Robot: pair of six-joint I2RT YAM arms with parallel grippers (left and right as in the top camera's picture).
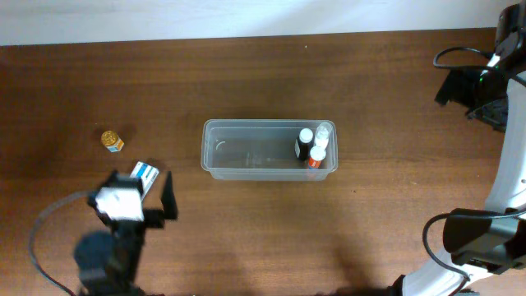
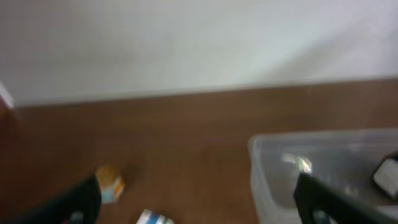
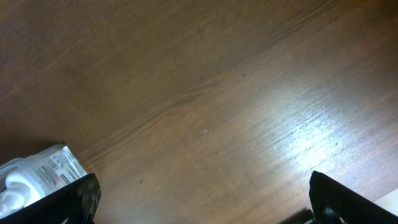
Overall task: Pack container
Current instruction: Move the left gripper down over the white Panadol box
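Container (image 1: 246, 152): clear shallow rectangular tub, rounded corners, rimmed, mid-desk (image 1: 370, 82). Small bottles (image 1: 312, 146), apparently three, at its right end. My left fingers (image 2: 323, 202) spread wide, empty; right fingers (image 3: 339, 199) likewise.

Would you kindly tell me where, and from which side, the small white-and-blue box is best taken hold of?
Grip the white-and-blue box across its narrower width, coming from straight above. It lies flat on the table, so its long edges are probably reachable only top-down. The open left claw is nearest and would likely need turning to match the box's slant.
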